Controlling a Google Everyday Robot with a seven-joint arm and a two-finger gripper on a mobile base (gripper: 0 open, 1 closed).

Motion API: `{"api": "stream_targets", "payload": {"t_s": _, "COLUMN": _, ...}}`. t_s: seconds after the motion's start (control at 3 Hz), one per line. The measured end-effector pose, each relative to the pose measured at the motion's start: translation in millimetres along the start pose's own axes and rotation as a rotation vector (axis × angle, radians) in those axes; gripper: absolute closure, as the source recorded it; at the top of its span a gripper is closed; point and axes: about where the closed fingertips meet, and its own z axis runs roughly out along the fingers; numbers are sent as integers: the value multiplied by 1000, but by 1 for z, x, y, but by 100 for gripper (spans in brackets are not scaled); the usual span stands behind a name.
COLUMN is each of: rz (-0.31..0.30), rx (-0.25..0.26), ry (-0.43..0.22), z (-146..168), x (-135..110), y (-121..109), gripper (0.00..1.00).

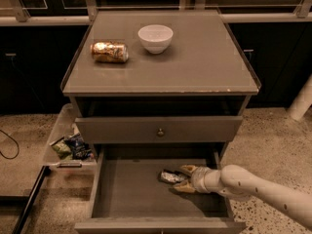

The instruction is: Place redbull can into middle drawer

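The middle drawer (131,194) is pulled out at the bottom of the cabinet, a wide grey-brown box with a flat bottom. The redbull can (168,176), small and silver, lies on its side low over the drawer's right half. My gripper (179,179) reaches in from the right on a white arm. Its two tan fingers (187,169) sit on either side of the can's right end and are opening.
The cabinet top (204,67) holds a gold-brown can (109,52) on its side and a white bowl (155,37). The drawer with a small round knob (160,131) above is shut. A clear bin of snack bags (70,145) stands at the cabinet's left.
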Motion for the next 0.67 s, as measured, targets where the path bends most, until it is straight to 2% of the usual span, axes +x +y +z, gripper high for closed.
{"api": "stream_targets", "payload": {"t_s": 0.33, "rz": -6, "rx": -17, "ry": -21, "z": -8, "x": -15, "y": 4, "gripper": 0}}
{"api": "stream_targets", "payload": {"t_s": 0.67, "rz": -40, "rx": 19, "ry": -42, "z": -45, "x": -36, "y": 4, "gripper": 0}}
